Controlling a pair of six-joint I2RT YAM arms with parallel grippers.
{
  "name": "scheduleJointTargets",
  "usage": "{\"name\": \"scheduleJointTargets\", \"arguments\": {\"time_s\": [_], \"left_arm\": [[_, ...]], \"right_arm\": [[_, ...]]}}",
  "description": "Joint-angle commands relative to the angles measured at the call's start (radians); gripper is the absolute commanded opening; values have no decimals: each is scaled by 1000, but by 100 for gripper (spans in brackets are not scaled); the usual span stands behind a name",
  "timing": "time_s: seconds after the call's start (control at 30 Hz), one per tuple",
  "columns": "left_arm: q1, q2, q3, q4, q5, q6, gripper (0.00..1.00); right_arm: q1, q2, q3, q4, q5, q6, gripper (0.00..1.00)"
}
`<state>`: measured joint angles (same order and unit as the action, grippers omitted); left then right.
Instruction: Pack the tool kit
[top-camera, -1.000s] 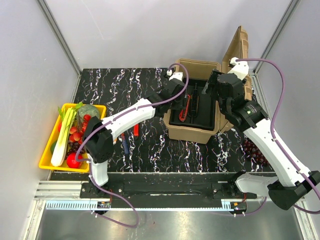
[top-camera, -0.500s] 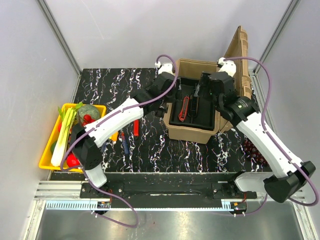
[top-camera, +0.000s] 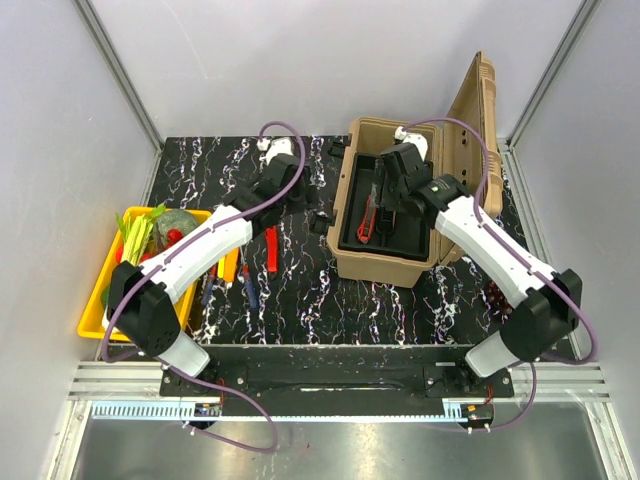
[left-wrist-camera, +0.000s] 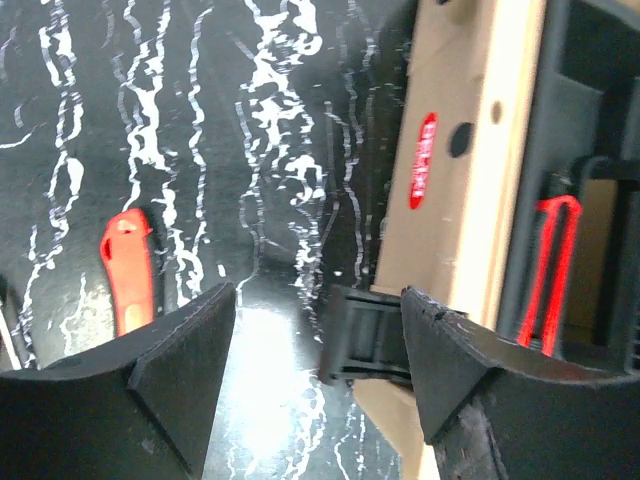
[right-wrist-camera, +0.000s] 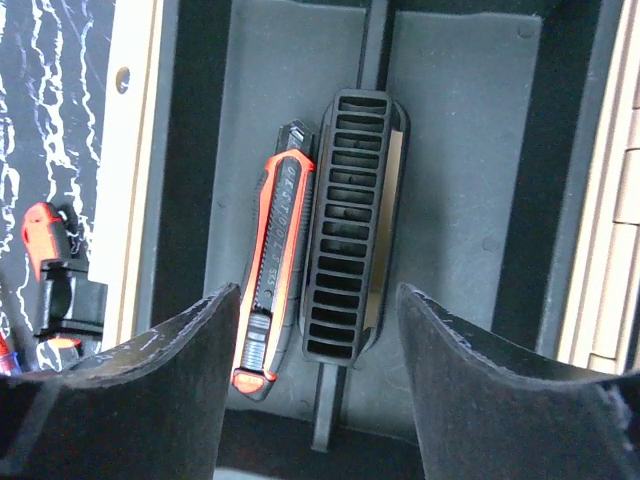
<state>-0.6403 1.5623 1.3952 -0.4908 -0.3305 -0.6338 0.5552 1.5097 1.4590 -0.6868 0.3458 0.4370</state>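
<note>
Black white-veined table (top-camera: 300, 290) carries big tan plastic toolbox (top-camera: 375, 265) right of centre, lid up, w/ black plastic inner tray (right-wrist-camera: 450, 180) seated inside. R gripper (right-wrist-camera: 318, 290) hangs over the tray, jaws wide & empty; L gripper (left-wrist-camera: 315, 300) is over the table beside the box's black latch (left-wrist-camera: 365, 340), jaws wide, nothing held. Red-and-black utility knife (right-wrist-camera: 275, 270) lies in the tray against its ribbed centre handle (right-wrist-camera: 345, 220); slim red-handled tool (left-wrist-camera: 128, 270) lies on the table, apart from the box.

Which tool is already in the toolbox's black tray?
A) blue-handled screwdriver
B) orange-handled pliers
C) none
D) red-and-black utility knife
D: the right wrist view shows a red-and-black utility knife lying in the black tray, just left of its ribbed centre handle.
</note>
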Motion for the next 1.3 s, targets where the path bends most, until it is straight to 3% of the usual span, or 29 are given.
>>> {"name": "scheduleJointTargets", "arguments": {"time_s": [0.0, 0.27, 0.43, 0.6, 1.17, 1.27], "left_arm": [[54, -77, -73, 60, 39, -33, 71], [111, -85, -139, 66, 57, -37, 73], [134, -68, -183, 60, 48, -55, 74], [148, -21, -190, 29, 38, -75, 74], [152, 38, -203, 21, 5, -64, 76], [151, 57, -206, 18, 2, -64, 76]], "right_arm": [[-1, 69, 67, -40, 19, 23, 67], [-5, 158, 81, -66, 82, 55, 49], [-12, 165, 86, -109, 107, 94, 19], [-20, 161, 116, -164, 58, 131, 0], [-28, 221, 101, -162, -1, 158, 0], [-28, 233, 93, -154, 12, 160, 6]]}}
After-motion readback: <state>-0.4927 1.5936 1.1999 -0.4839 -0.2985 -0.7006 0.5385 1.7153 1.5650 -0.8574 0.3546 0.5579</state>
